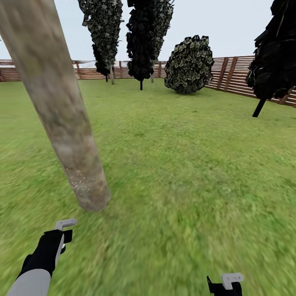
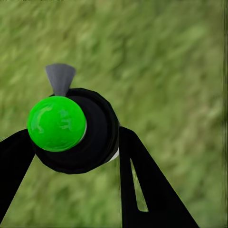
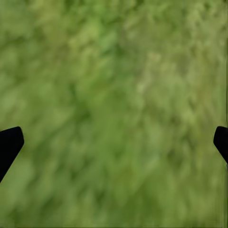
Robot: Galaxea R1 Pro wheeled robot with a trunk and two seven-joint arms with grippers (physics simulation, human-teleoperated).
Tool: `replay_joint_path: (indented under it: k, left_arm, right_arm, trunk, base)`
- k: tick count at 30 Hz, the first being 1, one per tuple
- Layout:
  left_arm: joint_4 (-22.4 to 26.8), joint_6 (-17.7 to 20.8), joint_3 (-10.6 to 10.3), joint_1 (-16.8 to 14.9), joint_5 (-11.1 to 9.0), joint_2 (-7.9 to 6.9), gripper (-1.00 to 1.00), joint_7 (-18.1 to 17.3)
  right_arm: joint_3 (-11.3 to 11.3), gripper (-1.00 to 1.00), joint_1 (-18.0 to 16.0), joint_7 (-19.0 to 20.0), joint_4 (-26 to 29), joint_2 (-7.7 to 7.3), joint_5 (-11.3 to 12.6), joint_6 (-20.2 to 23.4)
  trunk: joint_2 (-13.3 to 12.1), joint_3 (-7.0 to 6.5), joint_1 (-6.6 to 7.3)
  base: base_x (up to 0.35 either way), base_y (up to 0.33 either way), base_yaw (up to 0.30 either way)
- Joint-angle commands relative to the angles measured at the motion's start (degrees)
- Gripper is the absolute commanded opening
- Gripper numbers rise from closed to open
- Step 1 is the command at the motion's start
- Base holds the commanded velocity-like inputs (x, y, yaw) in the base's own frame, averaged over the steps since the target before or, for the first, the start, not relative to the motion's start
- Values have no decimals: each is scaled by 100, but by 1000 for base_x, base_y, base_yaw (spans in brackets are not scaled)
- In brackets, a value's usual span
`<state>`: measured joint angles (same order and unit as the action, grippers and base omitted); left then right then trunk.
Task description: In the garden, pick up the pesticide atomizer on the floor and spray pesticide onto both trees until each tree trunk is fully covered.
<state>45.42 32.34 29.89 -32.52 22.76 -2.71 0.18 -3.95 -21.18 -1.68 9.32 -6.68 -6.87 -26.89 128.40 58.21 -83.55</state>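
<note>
In the left wrist view my left gripper (image 2: 73,135) is shut on the pesticide atomizer (image 2: 97,128), a round dark body with a shiny green cap (image 2: 57,123) and a grey nozzle (image 2: 61,78), held over grass. The head view has that gripper (image 1: 61,234) low at the left, just in front of a thick, mottled grey-brown tree trunk (image 1: 61,111). White specks of pesticide (image 1: 82,181) dot the trunk's lowest part. My right gripper (image 1: 228,283) sits at the bottom edge, and its fingers (image 3: 10,142) stand wide apart over bare grass.
The lawn (image 1: 185,164) stretches ahead to a brown slatted fence (image 1: 234,74). A round dark bush (image 1: 189,63) stands at the back, with dark-leaved trees (image 1: 146,37) beside it and another dark tree (image 1: 275,53) at the right.
</note>
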Motion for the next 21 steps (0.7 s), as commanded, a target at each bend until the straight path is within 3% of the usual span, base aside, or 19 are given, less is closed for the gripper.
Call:
replay_joint_path:
  k: [1, 16, 21]
  left_arm:
    - [1, 0, 0, 0, 2, 1, -100, 0]
    - [2, 0, 4, 0, 8, -1, -100, 0]
    - [2, 0, 7, 0, 9, -1, -100, 0]
  right_arm:
    - [-2, 100, 0, 0, 0, 0, 1, 0]
    - [0, 100, 0, 1, 0, 0, 1, 0]
    - [0, 100, 0, 0, 0, 0, 0, 0]
  trunk:
    - [0, 0, 0]
    - [0, 0, 0]
    - [0, 0, 0]
  base:
    - [166, -245, 41]
    - [166, -244, 2]
    - [166, -245, 154]
